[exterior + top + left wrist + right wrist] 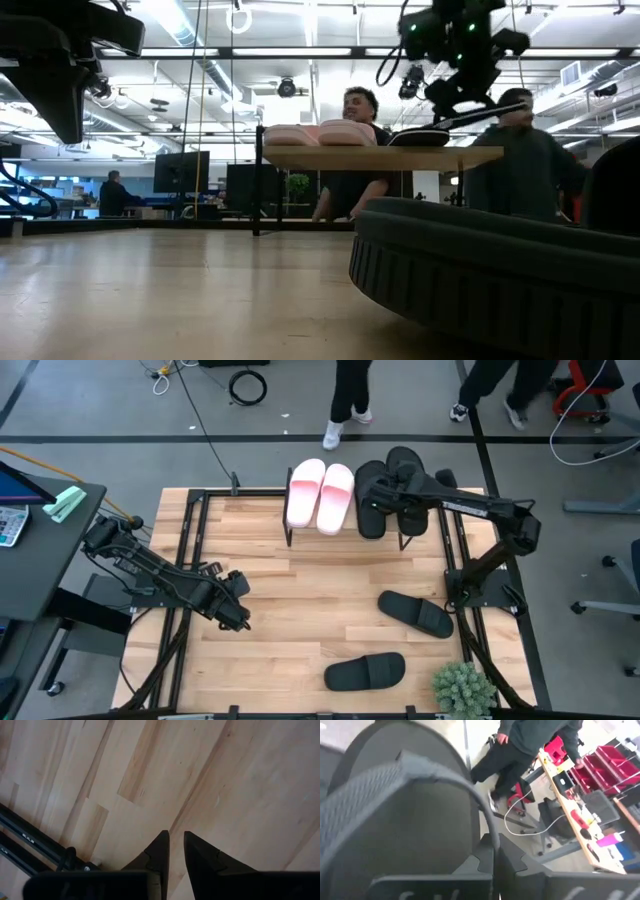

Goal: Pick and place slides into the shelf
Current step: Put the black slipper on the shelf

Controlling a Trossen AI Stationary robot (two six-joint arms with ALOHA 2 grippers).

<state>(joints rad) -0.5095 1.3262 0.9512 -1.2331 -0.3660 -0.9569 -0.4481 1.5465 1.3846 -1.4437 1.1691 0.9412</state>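
Across the wooden surface point(300, 610), the shelf point(300, 520) at the far edge carries two pink-and-white slides point(320, 495) and one black flip-flop point(405, 465), while two black wide-strap slides point(415, 613) lie unplaced near the right side. Right gripper point(385, 500), fingers pinched on a flip-flop, hovers over the shelf. Left gripper point(243, 622), fingers narrow and empty, waits above bare wood.

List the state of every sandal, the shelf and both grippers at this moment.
pink-and-white slides: side by side on the shelf top.
black flip-flops: one on the shelf, the other held above it by the right gripper.
wide-strap slides: both flat on the table.
shelf: upright.
right gripper: shut on a flip-flop, over the shelf.
left gripper: slightly open, empty.
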